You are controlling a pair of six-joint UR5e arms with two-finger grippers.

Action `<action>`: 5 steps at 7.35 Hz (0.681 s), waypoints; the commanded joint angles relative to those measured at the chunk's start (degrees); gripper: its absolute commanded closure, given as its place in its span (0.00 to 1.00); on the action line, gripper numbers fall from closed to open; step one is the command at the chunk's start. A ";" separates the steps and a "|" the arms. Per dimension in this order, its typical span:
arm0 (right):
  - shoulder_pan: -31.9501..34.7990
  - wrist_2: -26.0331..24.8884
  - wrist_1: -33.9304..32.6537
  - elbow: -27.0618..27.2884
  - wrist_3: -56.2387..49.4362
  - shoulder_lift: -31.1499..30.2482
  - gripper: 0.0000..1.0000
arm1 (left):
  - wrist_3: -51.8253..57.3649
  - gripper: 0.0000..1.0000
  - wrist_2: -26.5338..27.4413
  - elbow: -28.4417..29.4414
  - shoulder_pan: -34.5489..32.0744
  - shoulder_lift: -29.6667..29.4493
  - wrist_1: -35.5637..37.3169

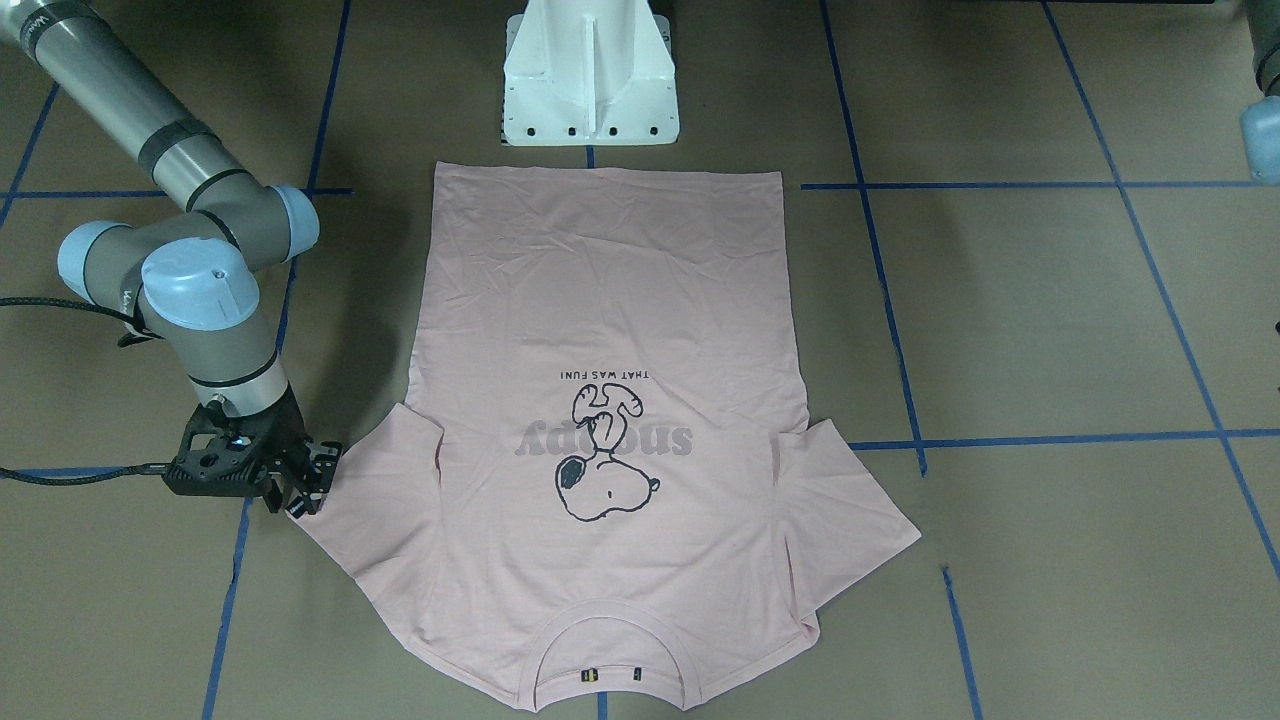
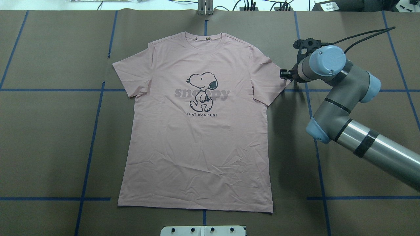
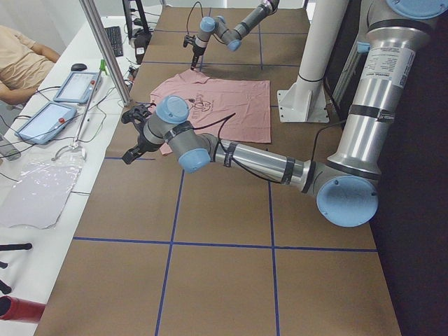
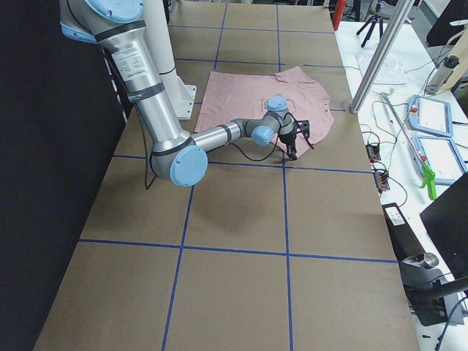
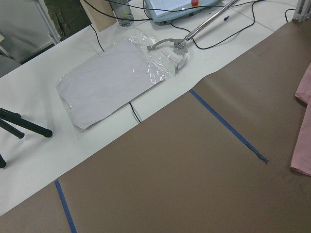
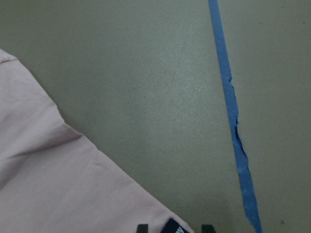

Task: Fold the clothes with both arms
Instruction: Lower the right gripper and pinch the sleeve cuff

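Note:
The pale pink Snoopy T-shirt [image 2: 197, 137] lies flat, print up, on the brown table, collar away from the robot; it also shows in the front view [image 1: 600, 300]. My right gripper [image 1: 303, 495] is low at the hem corner of the shirt's right-hand sleeve [image 2: 284, 74]. In the right wrist view two fingertips [image 6: 141, 228] stand apart with the black sleeve tag [image 6: 173, 226] between them, so it looks open. My left gripper [image 3: 131, 143] shows only in the exterior left view, raised off the shirt's other side; I cannot tell its state. Its wrist camera sees the shirt's edge [image 5: 303, 131].
The white pedestal base [image 1: 590, 75] stands just behind the shirt's bottom hem. Blue tape lines [image 2: 95, 131] cross the table. Beyond the table's far edge lie a plastic bag [image 5: 112, 80], cables and tablets [image 3: 77, 85], where a person [image 3: 21, 59] sits.

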 commanded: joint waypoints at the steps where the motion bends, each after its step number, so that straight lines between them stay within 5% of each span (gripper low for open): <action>1: -0.05 -0.09 0.00 -0.38 0.10 0.03 0.65 | 0.00 0.00 0.00 -0.04 0.00 0.19 -0.06; 3: -0.05 -0.09 0.00 -0.29 0.28 0.12 1.00 | 0.00 0.00 0.00 -0.13 0.00 0.37 0.03; 5: 0.12 -0.09 -0.61 0.15 0.54 1.79 1.00 | 0.09 0.00 0.00 -0.13 0.00 0.45 -0.06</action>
